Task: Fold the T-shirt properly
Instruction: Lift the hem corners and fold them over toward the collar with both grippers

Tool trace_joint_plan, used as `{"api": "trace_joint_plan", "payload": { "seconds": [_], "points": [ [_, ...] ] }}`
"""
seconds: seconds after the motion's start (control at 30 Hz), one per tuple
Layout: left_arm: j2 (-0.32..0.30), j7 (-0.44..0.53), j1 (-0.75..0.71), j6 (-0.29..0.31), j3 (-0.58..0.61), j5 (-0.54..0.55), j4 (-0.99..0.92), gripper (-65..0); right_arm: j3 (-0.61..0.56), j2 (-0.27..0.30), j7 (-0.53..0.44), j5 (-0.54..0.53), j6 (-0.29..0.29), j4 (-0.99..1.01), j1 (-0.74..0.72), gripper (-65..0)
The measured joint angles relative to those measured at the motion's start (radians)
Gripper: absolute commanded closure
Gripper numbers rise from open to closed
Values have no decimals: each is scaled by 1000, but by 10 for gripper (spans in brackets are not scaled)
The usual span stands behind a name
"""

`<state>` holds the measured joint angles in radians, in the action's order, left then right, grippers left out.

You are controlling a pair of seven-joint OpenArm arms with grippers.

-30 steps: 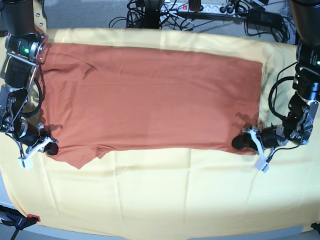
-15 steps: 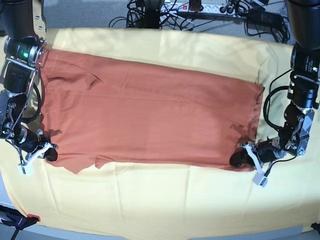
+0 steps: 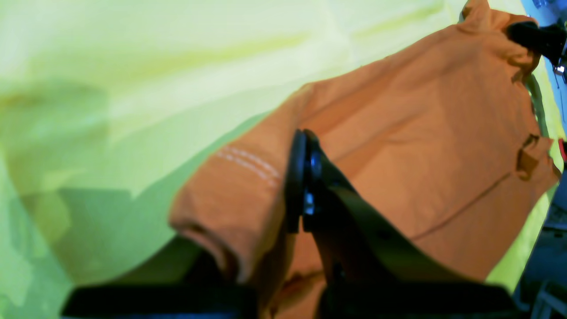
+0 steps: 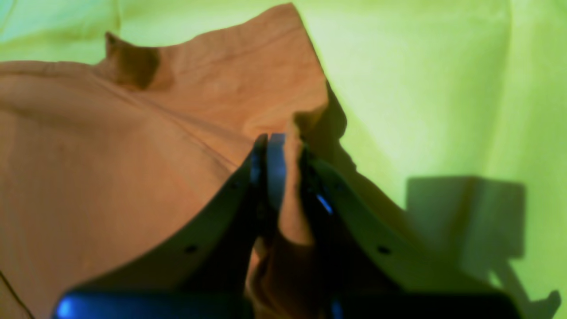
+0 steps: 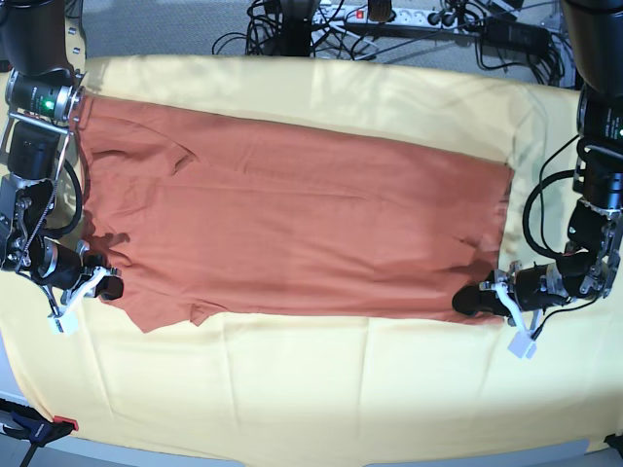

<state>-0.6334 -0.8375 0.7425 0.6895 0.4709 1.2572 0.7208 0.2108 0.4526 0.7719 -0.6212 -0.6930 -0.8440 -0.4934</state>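
The rust-orange T-shirt (image 5: 292,224) lies spread flat and wide across the pale yellow cloth (image 5: 341,389). At the shirt's near right corner in the base view, my left gripper (image 5: 474,301) is shut on the fabric. The left wrist view shows its fingers (image 3: 303,186) pinching the stitched hem of the T-shirt (image 3: 421,133). My right gripper (image 5: 105,288) is shut on the near left corner. In the right wrist view a ridge of the T-shirt (image 4: 110,155) stands pinched in that gripper (image 4: 283,146), the corner lifted slightly off the yellow cloth (image 4: 443,88).
Cables and a power strip (image 5: 389,15) run along the floor behind the table. A red-and-black clamp (image 5: 39,428) sits at the front left corner. The yellow cloth covers the whole table, with a broad bare band in front of the shirt.
Both grippers kept their hold and dragged the shirt toward the table's front. Its far edge slid nearer, most on the base view's right. The left arm has risen higher and farther right.
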Motion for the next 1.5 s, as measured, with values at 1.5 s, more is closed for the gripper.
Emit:
{"api": "trace_joint_plan", "payload": {
  "seconds": [1.5],
  "points": [
    [-134, -365, 0, 0, 1, 203, 261, 0, -131, 106, 233, -244, 0, -60, 0, 0]
  ]
}}
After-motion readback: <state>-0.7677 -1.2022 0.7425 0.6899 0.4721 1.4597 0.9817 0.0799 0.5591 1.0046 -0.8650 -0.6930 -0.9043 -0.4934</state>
